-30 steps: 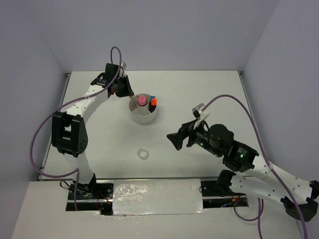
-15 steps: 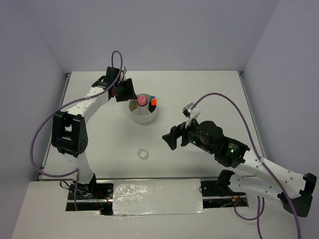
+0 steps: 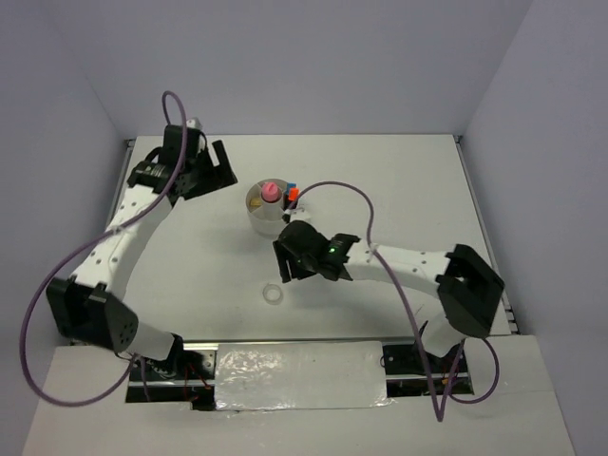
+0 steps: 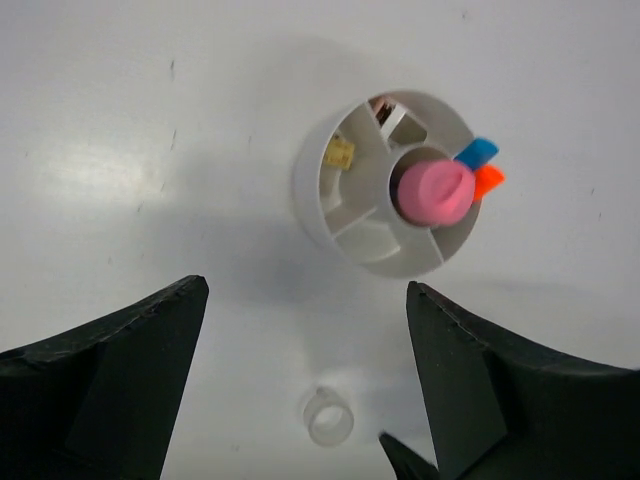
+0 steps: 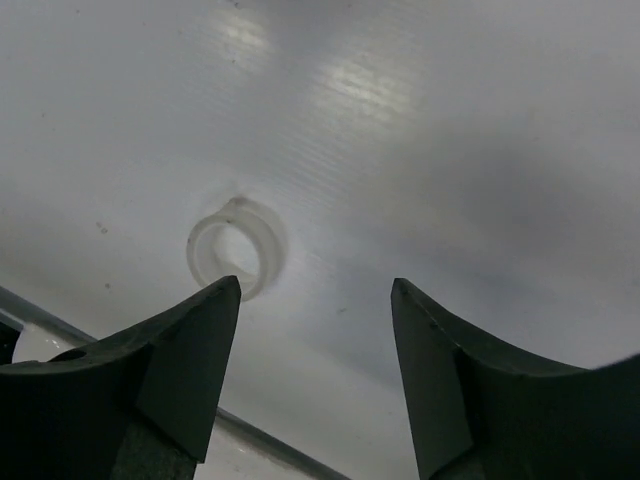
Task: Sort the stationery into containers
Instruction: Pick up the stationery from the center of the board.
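Observation:
The round white divided tub [image 3: 271,224] stands mid-table, seen from above in the left wrist view [image 4: 308,190]. It holds a pink tube [image 4: 433,191], markers with a blue cap [image 4: 477,153] and an orange cap [image 4: 489,180], and a tan eraser [image 4: 340,152]. A clear tape ring [image 3: 274,295] lies flat on the table in front of the tub. My right gripper [image 3: 283,264] hovers open just beside the tape ring [image 5: 237,248], which sits by its left fingertip [image 5: 225,300], not between the jaws. My left gripper [image 3: 222,169] hangs open and empty, left of the tub.
The right arm's purple cable [image 3: 332,190] loops close over the tub's right side. A foil-covered strip [image 3: 299,375] runs along the near table edge. Grey walls close in the table on three sides.
The left gripper opened and pulled back left, away from the tub. The right arm swept left and forward to the tape ring, its jaws narrowing somewhat.

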